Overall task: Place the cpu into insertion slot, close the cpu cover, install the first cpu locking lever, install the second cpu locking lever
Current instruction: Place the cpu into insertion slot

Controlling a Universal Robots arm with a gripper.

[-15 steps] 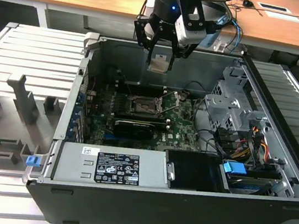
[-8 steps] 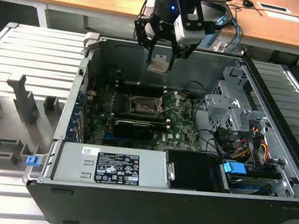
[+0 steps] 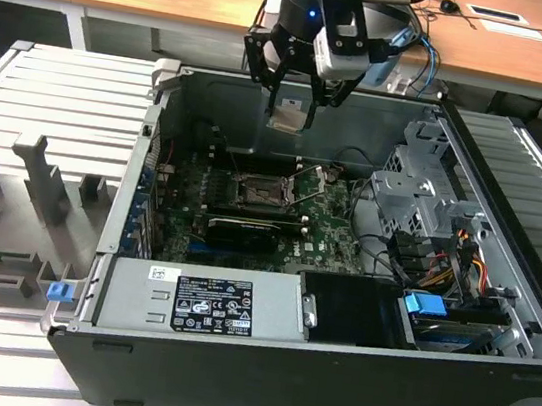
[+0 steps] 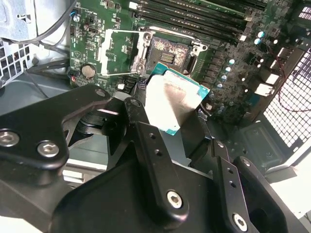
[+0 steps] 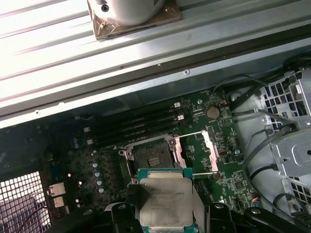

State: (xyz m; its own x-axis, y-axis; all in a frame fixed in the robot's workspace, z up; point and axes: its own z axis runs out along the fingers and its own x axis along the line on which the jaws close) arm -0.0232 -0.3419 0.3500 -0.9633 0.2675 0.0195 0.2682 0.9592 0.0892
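Note:
The cpu, a flat square chip with a silvery top and green edge, hangs above the open computer case, and my gripper is shut on it. In both wrist views the cpu sits between the black fingers. Below it on the green motherboard lies the insertion slot, its dark centre bare. The cpu cover is flipped open beside the slot. The cpu is well above the slot and apart from it.
A grey power supply fills the case front. A long black card lies just in front of the slot, with memory slots behind it. A drive cage and cables crowd the exterior view's right. Grey slatted table surrounds the case.

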